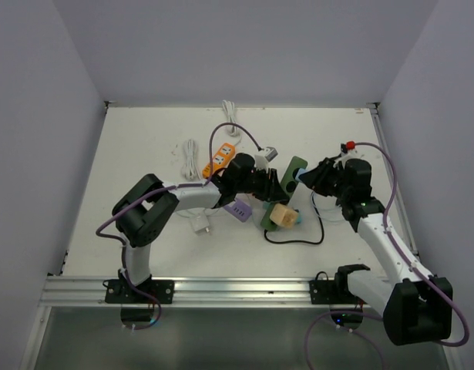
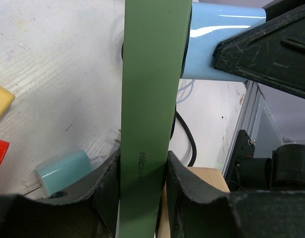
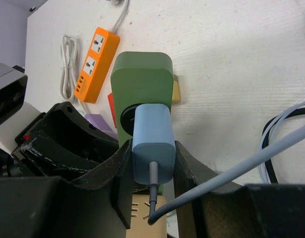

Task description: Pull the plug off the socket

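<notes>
A green power strip [image 1: 292, 174] is held off the table at the centre. My left gripper [image 1: 277, 185] is shut on the green strip [image 2: 150, 99], its jaws pressed against both long sides. A light blue plug [image 3: 152, 144] sits in the strip's round black socket [image 3: 130, 115] on the green strip [image 3: 141, 74]. My right gripper [image 3: 151, 171] is shut on the blue plug's sides, its grey cable running out toward the camera. The plug also shows in the left wrist view [image 2: 216, 42], with the right gripper's finger [image 2: 271, 47] on it.
An orange power strip [image 1: 221, 159] lies behind the left arm with white cables [image 1: 190, 158]. A purple adapter [image 1: 238, 210], a white adapter [image 1: 200, 225], a tan block [image 1: 282, 216] and a black cable loop [image 1: 298, 235] lie near the front. A teal plug [image 2: 63, 171] lies on the table.
</notes>
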`<state>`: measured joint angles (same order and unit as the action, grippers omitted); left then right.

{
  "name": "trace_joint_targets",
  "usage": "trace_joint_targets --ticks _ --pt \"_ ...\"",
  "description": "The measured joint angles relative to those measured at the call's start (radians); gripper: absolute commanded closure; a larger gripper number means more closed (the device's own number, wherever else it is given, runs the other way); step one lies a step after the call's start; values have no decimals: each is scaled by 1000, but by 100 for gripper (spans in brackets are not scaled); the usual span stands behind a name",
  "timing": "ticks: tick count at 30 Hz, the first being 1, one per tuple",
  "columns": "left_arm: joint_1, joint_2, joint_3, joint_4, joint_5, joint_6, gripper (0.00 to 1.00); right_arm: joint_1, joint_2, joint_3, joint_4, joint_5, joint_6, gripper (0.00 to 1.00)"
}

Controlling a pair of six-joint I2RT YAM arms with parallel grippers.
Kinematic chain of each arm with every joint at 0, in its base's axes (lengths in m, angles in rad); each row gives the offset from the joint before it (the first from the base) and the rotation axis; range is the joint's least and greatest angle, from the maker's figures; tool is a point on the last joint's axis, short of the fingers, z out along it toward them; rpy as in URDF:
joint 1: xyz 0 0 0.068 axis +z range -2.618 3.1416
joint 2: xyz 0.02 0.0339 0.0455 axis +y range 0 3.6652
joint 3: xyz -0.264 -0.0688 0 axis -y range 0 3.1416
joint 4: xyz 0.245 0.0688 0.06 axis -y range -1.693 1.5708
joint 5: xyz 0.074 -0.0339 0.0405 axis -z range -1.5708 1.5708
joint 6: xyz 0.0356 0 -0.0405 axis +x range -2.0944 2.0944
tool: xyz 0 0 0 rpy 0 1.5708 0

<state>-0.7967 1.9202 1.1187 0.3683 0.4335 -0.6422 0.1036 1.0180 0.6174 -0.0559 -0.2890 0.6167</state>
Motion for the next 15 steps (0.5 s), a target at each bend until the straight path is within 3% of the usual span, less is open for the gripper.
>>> trace_joint_targets --ticks 5,15 --pt "-14 0 17 -27 -32 2 100 5 -15 18 -49 30 -24 100" --pt "-82 42 203 -253 -208 59 100 67 -17 87 -124 207 -79 100"
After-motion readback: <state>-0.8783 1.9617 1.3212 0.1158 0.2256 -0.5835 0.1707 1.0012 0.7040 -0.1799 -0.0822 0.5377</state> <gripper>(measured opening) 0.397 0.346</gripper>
